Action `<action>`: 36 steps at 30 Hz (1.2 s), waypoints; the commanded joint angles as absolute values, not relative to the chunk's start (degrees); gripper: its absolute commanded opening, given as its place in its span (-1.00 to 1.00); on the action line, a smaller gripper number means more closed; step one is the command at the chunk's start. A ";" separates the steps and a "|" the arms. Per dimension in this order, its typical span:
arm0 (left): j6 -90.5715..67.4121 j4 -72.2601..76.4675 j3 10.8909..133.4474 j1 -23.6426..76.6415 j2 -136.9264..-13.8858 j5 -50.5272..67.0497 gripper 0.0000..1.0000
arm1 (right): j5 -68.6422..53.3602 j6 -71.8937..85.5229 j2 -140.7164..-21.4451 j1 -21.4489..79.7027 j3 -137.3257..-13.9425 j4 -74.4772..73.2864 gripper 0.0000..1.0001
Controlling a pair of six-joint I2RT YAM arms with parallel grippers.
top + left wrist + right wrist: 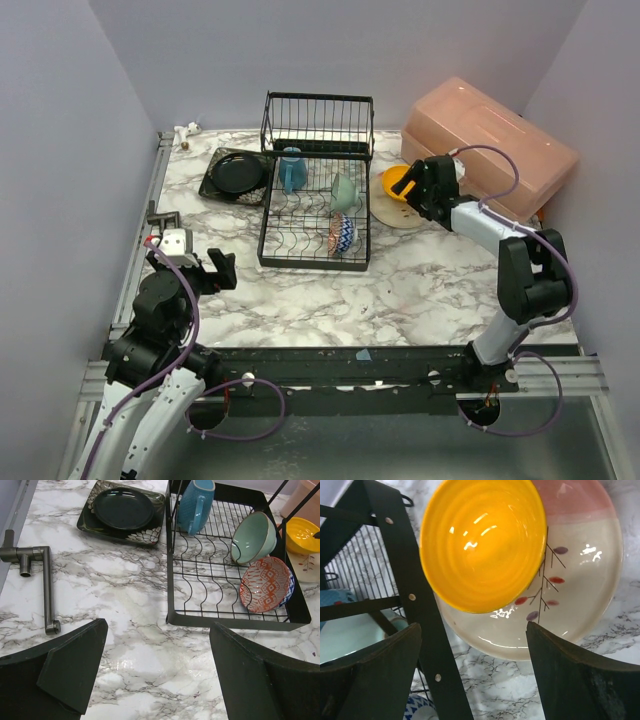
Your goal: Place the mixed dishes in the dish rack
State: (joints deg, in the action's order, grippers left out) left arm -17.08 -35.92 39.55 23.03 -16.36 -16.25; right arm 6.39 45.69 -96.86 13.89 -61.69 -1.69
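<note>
The black wire dish rack (300, 235) holds the blue-handled mug (291, 168), the mint-green bowl (344, 191) and the red-patterned bowl (342, 235). The orange bowl (397, 181) sits on the beige-pink plate (390, 212) just right of the rack. The black round plate (238, 174) lies on the black square plate (213, 185) left of the rack. My right gripper (420, 190) is open and empty, hovering over the orange bowl (482, 540) and plate (580, 580). My left gripper (215, 272) is open and empty, raised at the near left, facing the rack (230, 620).
The big pink plastic box (490, 145) stands at the back right, close behind my right arm. A grey metal crank-shaped piece (37, 575) lies on the marble table by its left edge. Purple walls enclose the table.
</note>
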 commanded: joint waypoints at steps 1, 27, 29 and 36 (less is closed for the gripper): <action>-16.35 -34.72 39.25 22.67 -16.67 -14.90 0.86 | 9.33 50.68 -99.82 13.67 -63.12 -5.12 0.75; -16.17 -34.47 39.20 22.50 -17.06 -13.84 0.86 | 26.31 73.96 -109.52 13.89 -64.56 -0.58 0.12; -16.17 -34.45 39.20 22.50 -17.21 -13.80 0.86 | 26.43 73.32 -110.26 13.88 -64.86 -0.56 -0.04; -16.08 -34.36 39.20 22.20 -17.72 -13.32 0.86 | 26.46 70.39 -109.86 13.89 -63.90 2.37 -0.54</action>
